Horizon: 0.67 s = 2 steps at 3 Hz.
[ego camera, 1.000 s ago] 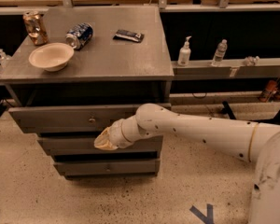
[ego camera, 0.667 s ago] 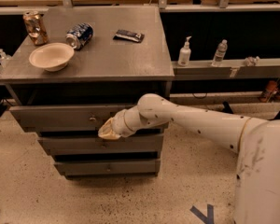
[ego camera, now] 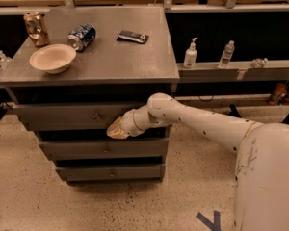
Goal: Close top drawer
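The top drawer [ego camera: 62,115] is the uppermost of three grey drawers in the cabinet, with a small metal knob [ego camera: 96,115] at the centre of its front. It stands slightly out, with a dark gap above it under the cabinet top. My gripper [ego camera: 116,129] is at the end of the white arm, against the lower right part of the drawer front, just right of and below the knob.
On the cabinet top [ego camera: 135,61] are a beige bowl [ego camera: 52,57], a brown can [ego camera: 36,29], a blue can lying on its side [ego camera: 82,35] and a dark packet [ego camera: 132,36]. Bottles [ego camera: 190,54] stand on the shelf at right. Two lower drawers [ego camera: 106,148] sit below.
The arm has moved towards the cabinet, and the gripper has moved forward to the top drawer's front. The drawer looks pushed in a little.
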Tool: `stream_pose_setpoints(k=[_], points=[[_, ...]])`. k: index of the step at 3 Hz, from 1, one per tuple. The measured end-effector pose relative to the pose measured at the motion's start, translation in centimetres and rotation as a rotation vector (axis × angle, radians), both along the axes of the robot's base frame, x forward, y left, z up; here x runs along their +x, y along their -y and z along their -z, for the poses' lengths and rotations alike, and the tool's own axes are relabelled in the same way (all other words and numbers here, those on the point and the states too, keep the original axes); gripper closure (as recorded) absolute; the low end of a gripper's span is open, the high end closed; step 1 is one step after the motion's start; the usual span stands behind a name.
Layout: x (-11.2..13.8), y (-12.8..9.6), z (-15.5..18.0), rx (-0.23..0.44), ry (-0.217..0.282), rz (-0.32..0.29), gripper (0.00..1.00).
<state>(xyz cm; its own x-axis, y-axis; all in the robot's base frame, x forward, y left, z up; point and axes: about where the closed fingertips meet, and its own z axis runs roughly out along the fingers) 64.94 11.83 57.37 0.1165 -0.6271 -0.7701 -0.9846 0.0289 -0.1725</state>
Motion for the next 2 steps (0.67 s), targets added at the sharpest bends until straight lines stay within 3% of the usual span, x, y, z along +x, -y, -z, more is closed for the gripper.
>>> stream_pose_setpoints(k=[1, 2], points=[[-1.2, 1.2, -1.1, 0.035, 0.05, -0.019, 1.0], [-6.7, 3.7, -2.9, 0.1, 0.062, -0.09, 1.0]])
